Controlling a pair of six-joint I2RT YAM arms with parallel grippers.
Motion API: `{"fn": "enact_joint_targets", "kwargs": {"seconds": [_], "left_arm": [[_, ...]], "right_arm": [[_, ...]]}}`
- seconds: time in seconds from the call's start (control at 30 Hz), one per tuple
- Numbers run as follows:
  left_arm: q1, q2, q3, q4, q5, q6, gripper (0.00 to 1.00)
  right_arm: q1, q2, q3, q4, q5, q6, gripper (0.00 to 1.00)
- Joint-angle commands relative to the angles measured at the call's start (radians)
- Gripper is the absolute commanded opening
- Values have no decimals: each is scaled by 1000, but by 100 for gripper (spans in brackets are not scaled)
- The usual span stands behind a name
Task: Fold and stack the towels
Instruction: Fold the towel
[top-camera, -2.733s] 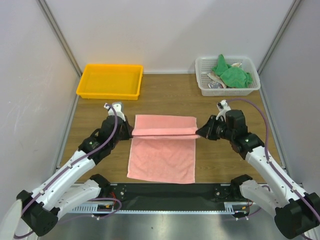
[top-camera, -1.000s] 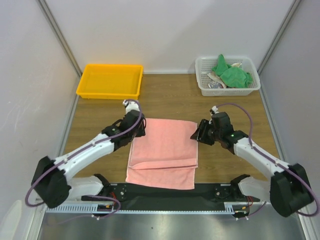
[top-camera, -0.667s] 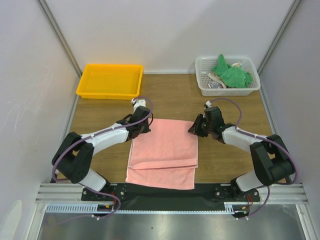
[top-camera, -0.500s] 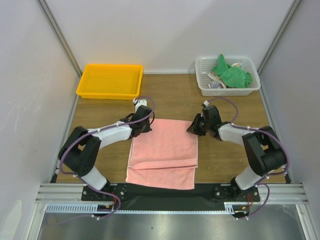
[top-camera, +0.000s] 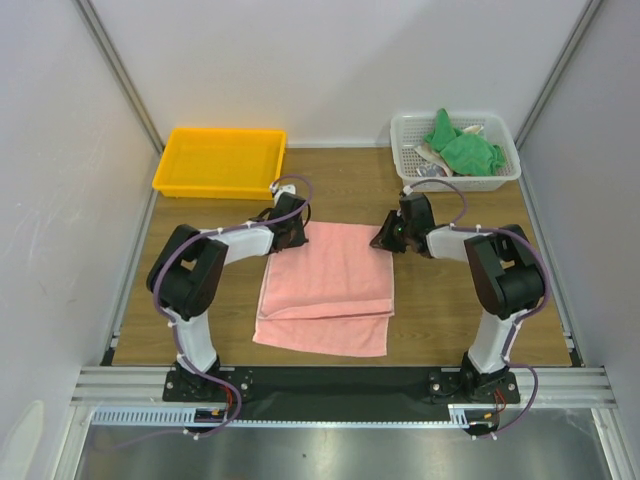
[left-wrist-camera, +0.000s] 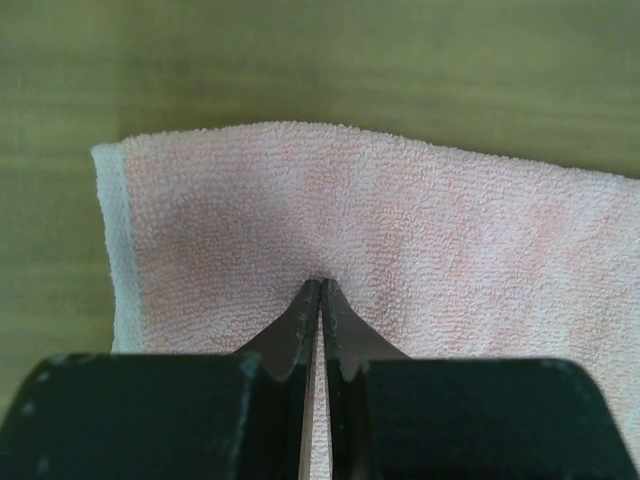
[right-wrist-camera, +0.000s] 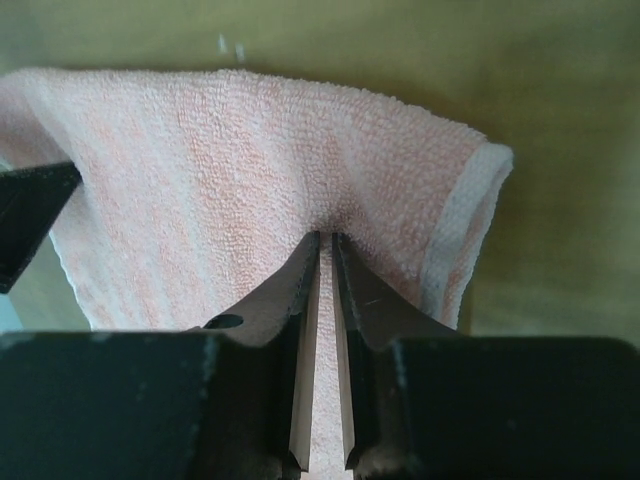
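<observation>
A salmon-pink towel (top-camera: 325, 275) lies flat mid-table, with an overlapped layer whose edge crosses it near the front. My left gripper (top-camera: 298, 235) is shut on its far left corner. In the left wrist view the gripper (left-wrist-camera: 320, 284) pinches a small ridge of the pink towel (left-wrist-camera: 420, 220). My right gripper (top-camera: 381, 242) is shut on the far right corner. The right wrist view shows the gripper (right-wrist-camera: 325, 237) closed on a raised fold of the pink towel (right-wrist-camera: 220, 150), with cloth between the fingers. Bright green towels (top-camera: 463, 148) lie crumpled in the basket.
A white lattice basket (top-camera: 455, 183) stands at the back right and also holds some other cloth. An empty yellow tray (top-camera: 215, 189) sits at the back left. Grey walls close in the table on three sides, and both arms stretch far forward.
Both arms reached forward from the towel's sides to its far corners, and their jaws closed there on the cloth. The towel's far edge sits slightly farther back than before.
</observation>
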Motion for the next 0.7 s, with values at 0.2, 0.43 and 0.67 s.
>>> {"fn": "enact_joint_targets", "kwargs": {"seconds": [0.2, 0.43, 0.67], "left_arm": [[56, 167, 261, -28, 12, 37, 7], [89, 231, 364, -37, 14, 66, 7], [89, 81, 339, -19, 46, 131, 26]], "right_arm": [[-69, 197, 317, -44, 26, -126, 15], [-103, 311, 503, -108, 3, -187, 14], [-85, 205, 511, -153, -115, -187, 20]]}}
